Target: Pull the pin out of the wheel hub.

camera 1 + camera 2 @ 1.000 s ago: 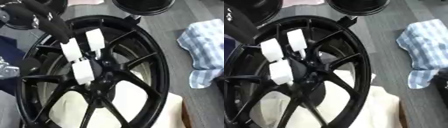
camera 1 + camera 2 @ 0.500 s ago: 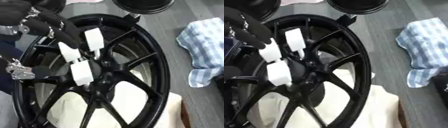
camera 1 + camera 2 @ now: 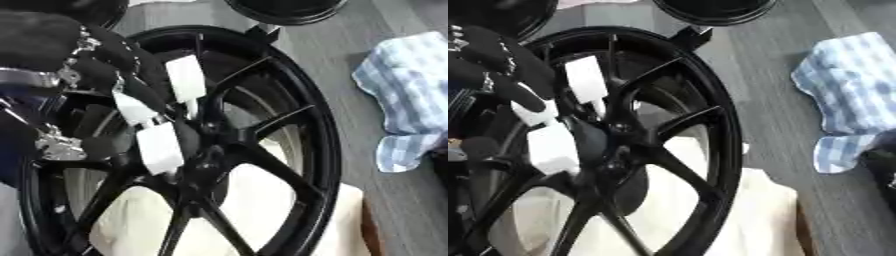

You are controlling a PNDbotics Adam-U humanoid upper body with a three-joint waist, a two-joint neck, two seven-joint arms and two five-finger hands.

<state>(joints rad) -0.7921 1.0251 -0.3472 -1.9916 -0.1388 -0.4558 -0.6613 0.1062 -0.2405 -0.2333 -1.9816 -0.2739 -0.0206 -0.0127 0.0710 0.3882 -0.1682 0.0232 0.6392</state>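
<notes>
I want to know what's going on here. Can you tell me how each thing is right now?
Wheel: lying flat, black.
White blocks: three, sitting at the wheel's middle.
Left hand: over the wheel, reaching at the blocks.
Checked cloth: crumpled beside the wheel.
Cream cloth: under the wheel.

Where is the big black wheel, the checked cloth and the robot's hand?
wheel [image 3: 325,150], left eye view, right rim.
checked cloth [image 3: 850,85], right eye view, its middle.
left hand [image 3: 105,60], left eye view, black back of hand.
</notes>
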